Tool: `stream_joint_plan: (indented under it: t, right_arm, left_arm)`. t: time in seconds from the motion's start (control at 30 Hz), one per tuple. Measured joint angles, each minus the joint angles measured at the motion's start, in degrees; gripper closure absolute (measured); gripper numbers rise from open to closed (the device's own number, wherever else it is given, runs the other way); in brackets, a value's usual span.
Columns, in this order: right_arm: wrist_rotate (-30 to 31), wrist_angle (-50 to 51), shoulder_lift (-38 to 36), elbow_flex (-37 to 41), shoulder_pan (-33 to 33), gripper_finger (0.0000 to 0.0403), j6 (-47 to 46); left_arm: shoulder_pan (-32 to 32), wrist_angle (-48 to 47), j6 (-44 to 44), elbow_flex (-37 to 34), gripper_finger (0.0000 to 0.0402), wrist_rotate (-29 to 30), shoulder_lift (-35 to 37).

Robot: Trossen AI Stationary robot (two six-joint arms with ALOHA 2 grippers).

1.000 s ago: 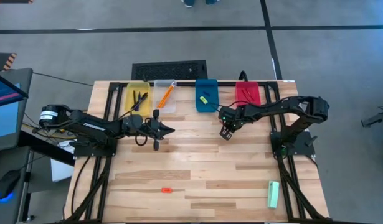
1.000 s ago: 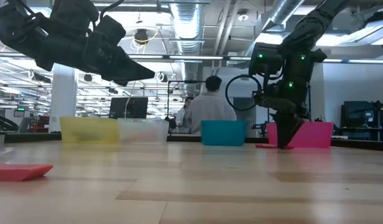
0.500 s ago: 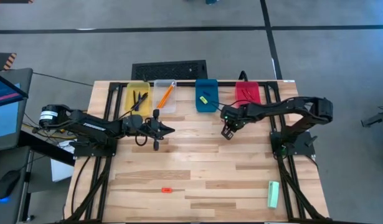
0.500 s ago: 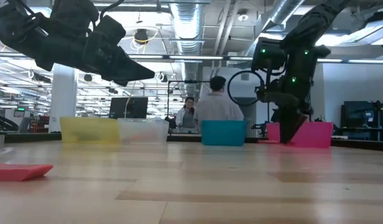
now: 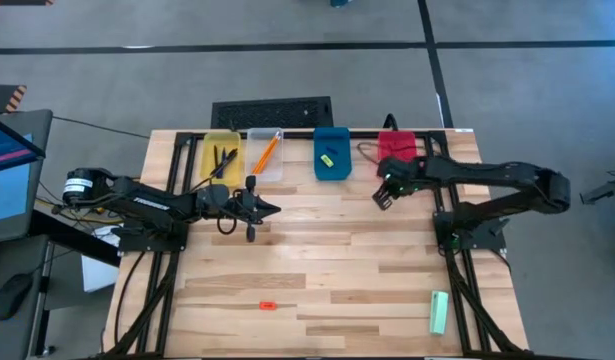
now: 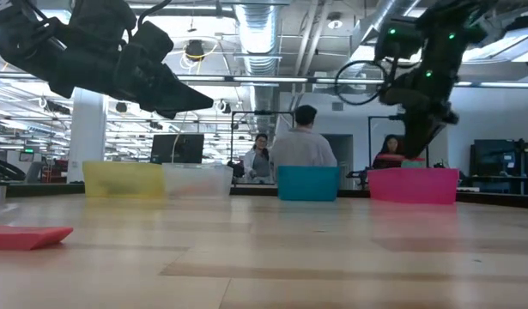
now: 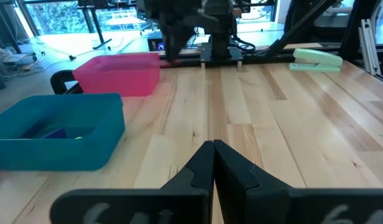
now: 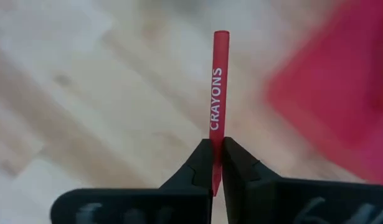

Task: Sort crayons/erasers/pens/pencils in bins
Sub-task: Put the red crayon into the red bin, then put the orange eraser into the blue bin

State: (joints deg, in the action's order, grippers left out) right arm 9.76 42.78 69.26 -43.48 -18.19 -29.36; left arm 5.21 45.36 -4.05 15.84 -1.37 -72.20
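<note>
My right gripper [image 5: 384, 193] hangs in the air just at the near left corner of the red bin [image 5: 397, 150], shut on a red crayon [image 8: 217, 87] printed CRAYONS. In the low view this gripper [image 6: 415, 142] is above the red bin [image 6: 414, 184]. My left gripper [image 5: 270, 209] waits shut over the table, in front of the clear bin [image 5: 265, 155]. Dark pens [image 5: 222, 160] lie in the yellow bin [image 5: 221, 150], orange pencils [image 5: 266, 151] in the clear bin, and a yellow eraser [image 5: 327, 157] in the blue bin [image 5: 332, 152]. A red-orange eraser [image 5: 267, 305] lies flat on the table near its near edge. My right gripper pinches the red crayon by one end [image 8: 215, 163] between its two fingers. The crayon lies crosswise to the fingers, and most of it sticks out to one side [image 8: 200, 165]. The fingers point down, and the crayon is lifted clear of the table.
A pale green bar [image 5: 439, 312] lies at the table's near right corner. The four bins stand in a row along the far edge. A dark grille [image 5: 272, 111] lies beyond them. People show in the room behind the table in the low view.
My right gripper has risen from the table with the crayon shut between its fingers and moved toward the right and far edges, up to the red bin. The crayon, which lay on the table, is now lifted clear.
</note>
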Motion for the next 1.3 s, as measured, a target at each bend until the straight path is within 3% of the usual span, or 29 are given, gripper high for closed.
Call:
stream_joint_plan:
  t: [0.13, 0.27, 0.5, 0.97, 1.3]
  right_arm:
    - [5.2, 3.5, -4.4, 0.0, -5.5, 0.0379, -0.4]
    - [5.8, 2.8, -5.2, 0.0, -14.6, 0.0377, 3.4]
    - [5.2, -3.8, 1.7, -0.1, -27.9, 0.0378, 11.4]
    - [3.8, -11.0, 16.3, -0.1, -30.0, 0.0369, 14.8]
    - [3.8, -11.6, 14.7, -0.1, -29.7, 0.0281, 14.4]
  left_arm:
    - [0.0, 0.3, 0.0, 0.0, 0.0401, 0.0, 0.0]
    - [0.0, 0.5, 0.0, 0.0, 0.0401, 0.0, 0.0]
    - [0.0, 0.5, 0.0, 0.0, 0.0401, 0.1, 0.0]
    - [0.0, 0.3, -0.1, 0.0, 0.0401, 0.1, 0.0]
    - [-1.1, -4.5, 0.0, 0.0, 0.0401, 0.4, 0.0]
